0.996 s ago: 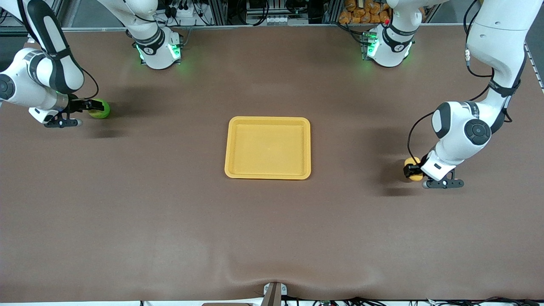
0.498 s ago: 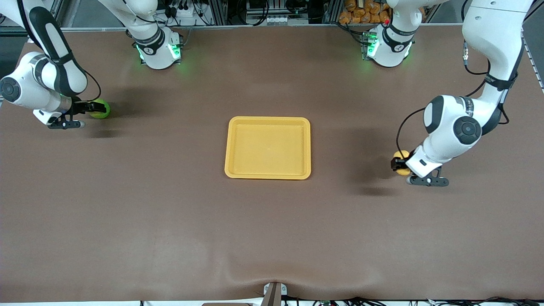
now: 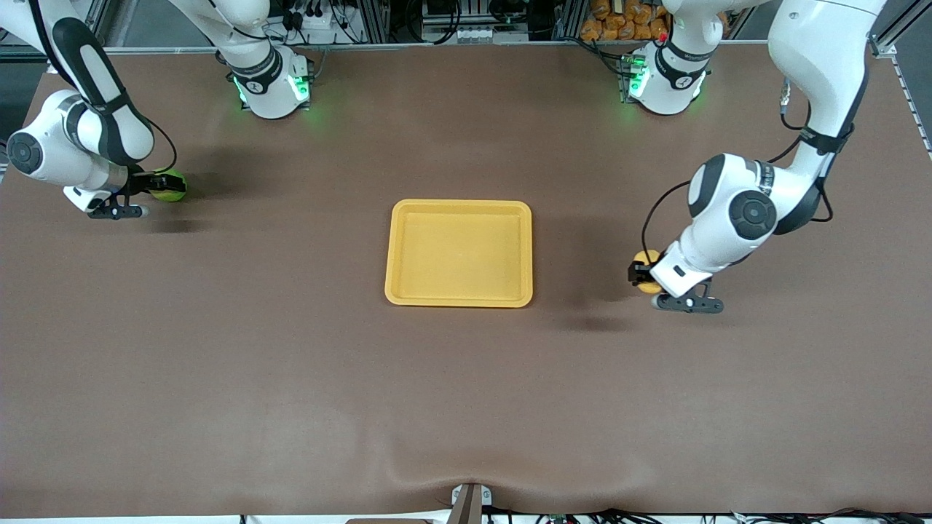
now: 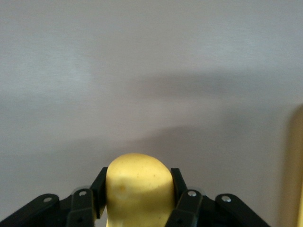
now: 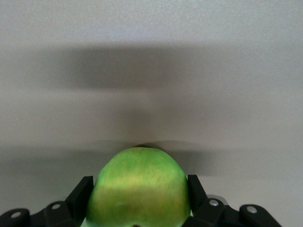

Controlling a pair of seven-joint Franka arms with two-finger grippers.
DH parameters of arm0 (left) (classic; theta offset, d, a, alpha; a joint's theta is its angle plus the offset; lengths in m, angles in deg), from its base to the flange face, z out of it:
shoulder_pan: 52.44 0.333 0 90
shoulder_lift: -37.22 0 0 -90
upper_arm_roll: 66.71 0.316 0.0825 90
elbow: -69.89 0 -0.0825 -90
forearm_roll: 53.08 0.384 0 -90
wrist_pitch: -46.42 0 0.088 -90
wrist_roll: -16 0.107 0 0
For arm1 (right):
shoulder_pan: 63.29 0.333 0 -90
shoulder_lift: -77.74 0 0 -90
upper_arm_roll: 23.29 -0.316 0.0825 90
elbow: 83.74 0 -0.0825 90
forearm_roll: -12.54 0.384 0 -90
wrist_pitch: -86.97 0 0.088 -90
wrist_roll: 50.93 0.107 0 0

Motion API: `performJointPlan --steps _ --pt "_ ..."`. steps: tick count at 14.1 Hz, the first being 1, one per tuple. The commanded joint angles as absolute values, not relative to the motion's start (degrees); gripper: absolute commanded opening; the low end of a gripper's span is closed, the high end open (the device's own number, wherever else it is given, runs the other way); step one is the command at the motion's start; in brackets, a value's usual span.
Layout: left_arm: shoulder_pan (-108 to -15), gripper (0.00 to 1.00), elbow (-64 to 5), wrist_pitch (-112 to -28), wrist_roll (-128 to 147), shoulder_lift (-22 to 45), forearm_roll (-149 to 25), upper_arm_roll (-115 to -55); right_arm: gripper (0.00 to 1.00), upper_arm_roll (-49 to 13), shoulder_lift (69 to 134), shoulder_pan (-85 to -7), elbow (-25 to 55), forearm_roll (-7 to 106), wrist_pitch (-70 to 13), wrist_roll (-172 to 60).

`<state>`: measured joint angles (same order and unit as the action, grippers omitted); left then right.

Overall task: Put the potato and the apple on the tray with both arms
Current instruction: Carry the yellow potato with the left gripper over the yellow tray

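A brown table (image 3: 291, 349) is filling the front view, the tray (image 3: 459, 252) sitting empty at its middle; the left gripper (image 3: 641, 273), arm bent low, is carrying the potato (image 3: 644, 259) above the table near the tray; the right gripper (image 3: 149, 188) is clamping the apple (image 3: 172, 186) well apart from it. In the left wrist view the fingers (image 4: 185, 196) are pinching the potato (image 4: 137, 187) between them; in the right wrist view the fingers (image 5: 199, 193) are flanking the apple (image 5: 139, 187). Only the potato's carry seems underway; releasing over the tray comes next.

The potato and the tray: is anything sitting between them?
Nothing: in the front view, only bare brown table separates the potato, held by the left gripper, from the tray.
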<state>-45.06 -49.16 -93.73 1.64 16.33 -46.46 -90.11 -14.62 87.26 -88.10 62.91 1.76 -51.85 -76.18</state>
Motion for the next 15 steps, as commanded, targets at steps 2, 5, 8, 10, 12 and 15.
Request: performJointPlan --steps 2,5,8,10,12,15 --pt "-52.68 0.17 -46.84 -92.27 -8.40 16.13 -45.52 -90.17 0.00 -15.55 87.32 -89.57 63.48 0.50 -52.34 -76.06" --pt "-58.13 0.17 -43.41 -92.27 -16.15 13.59 -45.52 -90.17 0.00 -15.73 86.97 -89.22 62.08 0.68 -49.46 -75.98" --pt "-63.15 0.19 -39.46 -92.27 -23.09 10.95 -45.52 -89.82 0.00 -15.90 86.18 -87.55 59.79 0.68 -47.34 -76.41" --pt "-66.31 0.22 -37.17 -92.27 -27.31 8.84 -44.04 -89.56 0.00 -15.90 86.01 -86.67 58.39 0.68 -46.28 -76.33" --pt "-68.34 0.22 -34.63 -92.27 -33.02 6.65 -40.01 -89.47 0.00 -16.08 86.00 -85.79 56.11 0.68 -44.70 -76.33" --pt "-70.63 0.22 -31.72 -92.27 -36.73 3.31 -34.73 -89.47 0.00 -16.08 86.18 -83.69 51.62 1.11 -40.31 -76.33"
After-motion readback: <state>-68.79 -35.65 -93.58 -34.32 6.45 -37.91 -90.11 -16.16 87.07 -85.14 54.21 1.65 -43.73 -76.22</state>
